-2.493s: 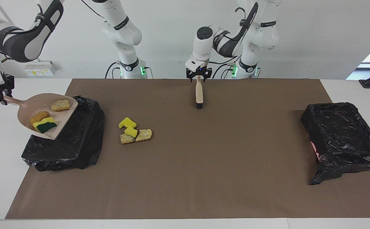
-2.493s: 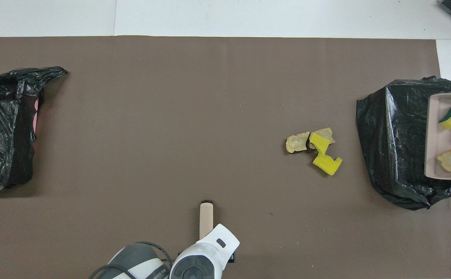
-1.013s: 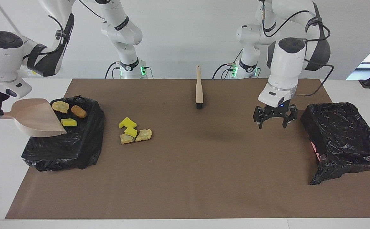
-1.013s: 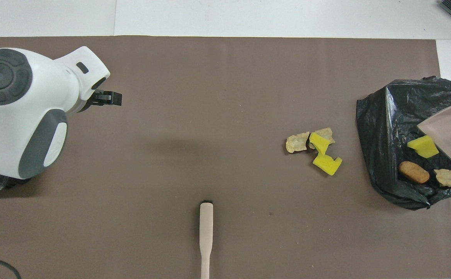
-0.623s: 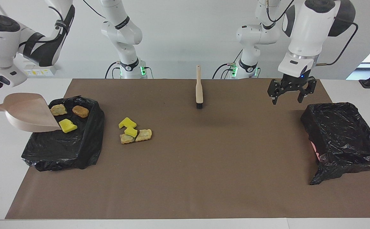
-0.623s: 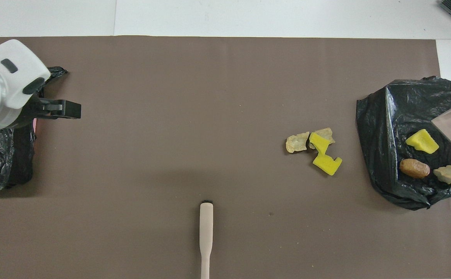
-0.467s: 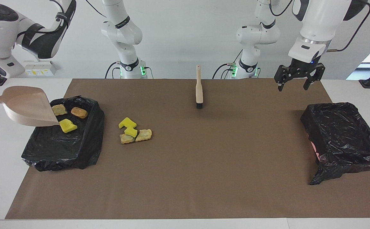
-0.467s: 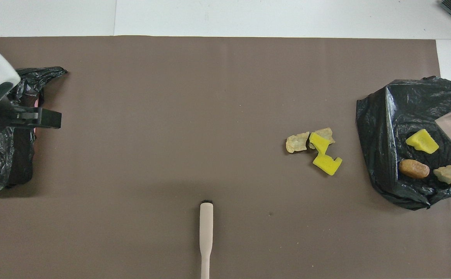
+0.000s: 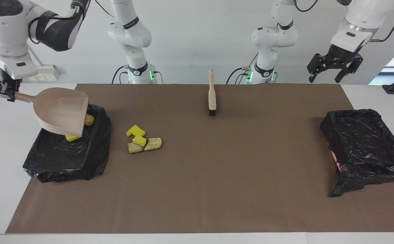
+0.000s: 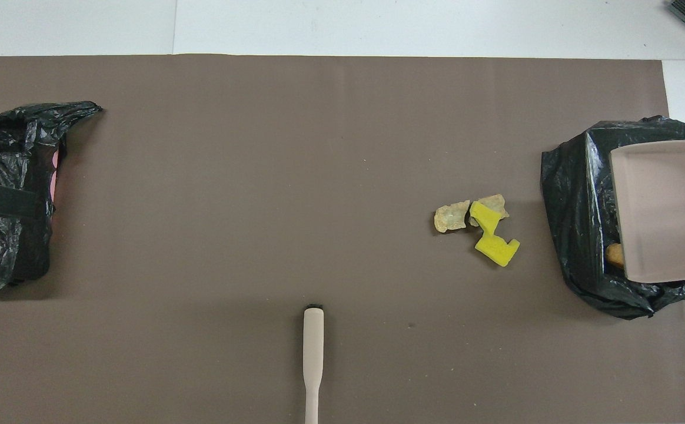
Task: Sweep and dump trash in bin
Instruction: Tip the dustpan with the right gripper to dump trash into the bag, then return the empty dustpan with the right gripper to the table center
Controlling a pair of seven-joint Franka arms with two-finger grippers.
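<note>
Four trash pieces (image 9: 144,139) on the mat; two lined bins (image 9: 69,152). Right gripper (image 9: 4,90) clenches the dustpan (image 9: 63,110), now levelled over the bin. Left gripper (image 9: 333,66), fingers spread and empty, has risen.

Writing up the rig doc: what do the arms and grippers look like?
Both arms are glossy white with dark grey joint sections and black cables looped alongside. Green lights glow at both bases. The left gripper and right gripper are black two-finger units on white wrists.
</note>
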